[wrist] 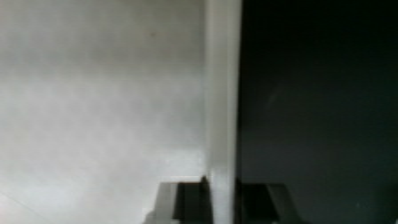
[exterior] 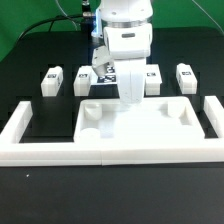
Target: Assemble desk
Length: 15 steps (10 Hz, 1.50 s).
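The white desk top [exterior: 150, 118], a tray with a raised rim and round corner sockets, lies inside the border wall in the exterior view. My gripper [exterior: 133, 96] reaches straight down onto its far rim. In the wrist view the gripper [wrist: 224, 188] straddles the thin white rim [wrist: 222, 90], with one dark finger [wrist: 189, 202] pressed against each side of it. The tray floor [wrist: 98, 100] is on one side and the black table on the other. Several short white legs with tags lie in a row behind, such as one on the left [exterior: 52, 80] and one on the right [exterior: 185, 75].
A long low white U-shaped border wall [exterior: 110, 155] encloses the front and both sides. The marker board [exterior: 98, 72] lies behind the gripper, partly hidden by the arm. The table is black, with a green backdrop behind it.
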Each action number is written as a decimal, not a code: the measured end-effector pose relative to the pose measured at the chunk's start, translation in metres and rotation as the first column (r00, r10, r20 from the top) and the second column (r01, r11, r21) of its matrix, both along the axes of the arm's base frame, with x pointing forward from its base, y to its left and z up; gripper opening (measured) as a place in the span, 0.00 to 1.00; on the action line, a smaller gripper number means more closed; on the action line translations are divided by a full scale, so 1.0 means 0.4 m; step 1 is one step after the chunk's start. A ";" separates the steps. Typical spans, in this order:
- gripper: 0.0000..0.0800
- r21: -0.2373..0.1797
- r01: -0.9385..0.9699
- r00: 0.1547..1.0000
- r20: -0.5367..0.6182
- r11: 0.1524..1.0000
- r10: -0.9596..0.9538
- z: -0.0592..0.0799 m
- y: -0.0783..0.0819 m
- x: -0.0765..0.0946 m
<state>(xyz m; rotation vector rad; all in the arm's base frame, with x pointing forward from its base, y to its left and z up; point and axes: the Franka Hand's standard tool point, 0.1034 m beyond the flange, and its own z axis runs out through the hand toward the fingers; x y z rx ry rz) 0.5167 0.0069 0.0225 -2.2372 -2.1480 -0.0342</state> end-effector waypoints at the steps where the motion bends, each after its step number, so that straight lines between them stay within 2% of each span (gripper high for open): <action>1: 0.07 0.006 0.011 1.000 0.001 1.000 -0.011 0.000 0.030 0.001; 2: 0.07 0.011 0.010 1.000 0.001 1.000 -0.010 0.000 0.054 0.001; 7: 0.07 0.017 -0.013 1.000 -0.003 1.000 0.013 -0.001 0.056 0.001; 8: 0.33 0.017 -0.013 1.000 -0.003 1.000 0.013 -0.002 0.056 0.001; 9: 0.33 0.017 -0.013 1.000 -0.003 1.000 0.013 -0.002 0.055 0.000; 10: 0.56 0.017 -0.013 1.000 -0.004 1.000 0.013 -0.002 0.055 0.000; 11: 0.73 0.017 -0.013 1.000 -0.004 1.000 0.013 -0.002 0.055 0.000; 12: 0.73 0.017 -0.012 1.000 -0.004 1.000 0.013 -0.002 0.055 0.000; 13: 0.80 0.017 -0.012 1.000 -0.004 1.000 0.012 -0.002 0.054 0.000; 15: 0.81 0.017 -0.012 1.000 -0.004 1.000 0.012 -0.002 0.054 0.000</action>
